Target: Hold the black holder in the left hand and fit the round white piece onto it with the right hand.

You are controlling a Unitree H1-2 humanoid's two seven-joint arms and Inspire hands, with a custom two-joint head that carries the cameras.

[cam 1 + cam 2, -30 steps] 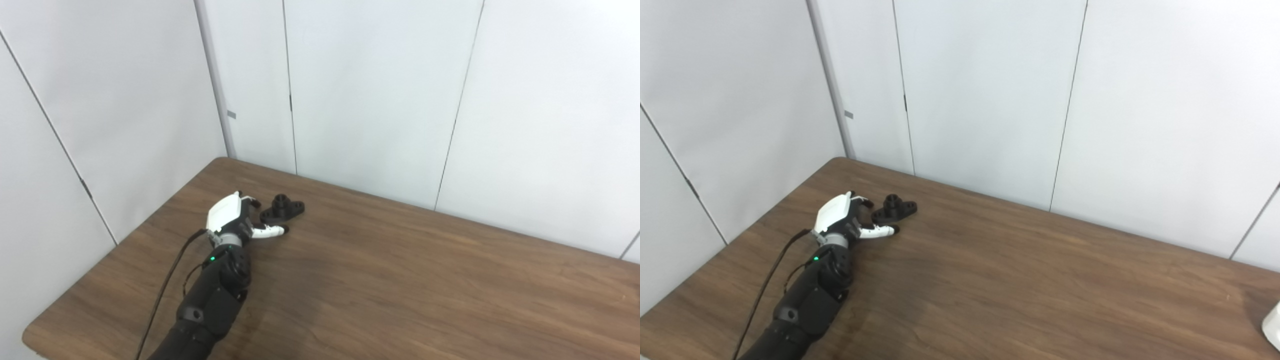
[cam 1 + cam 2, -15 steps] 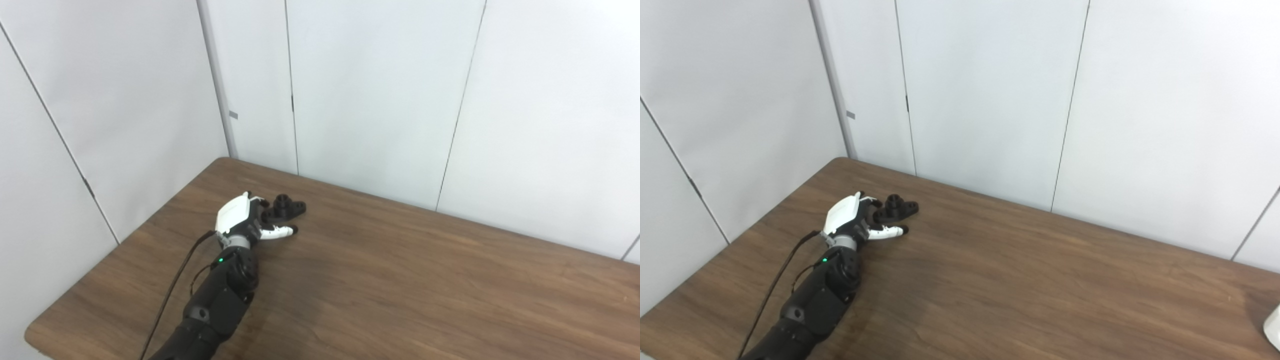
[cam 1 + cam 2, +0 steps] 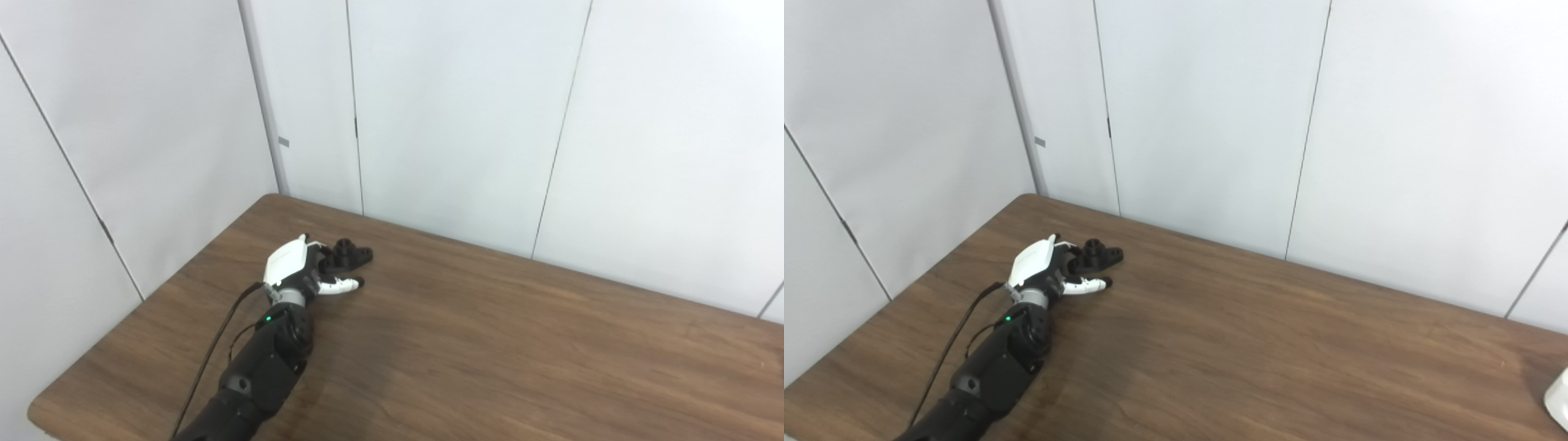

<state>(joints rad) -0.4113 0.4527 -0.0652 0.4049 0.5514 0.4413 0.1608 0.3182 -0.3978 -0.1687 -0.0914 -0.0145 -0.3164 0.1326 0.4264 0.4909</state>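
Lying on the table, the black holder touches the left hand, grip unclear.

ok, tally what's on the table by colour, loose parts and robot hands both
Black: 1, the black holder
White: 1, the left hand, fingers around the holder's near end
White, unclear: 1, object cut off at the right edge
Total: 3
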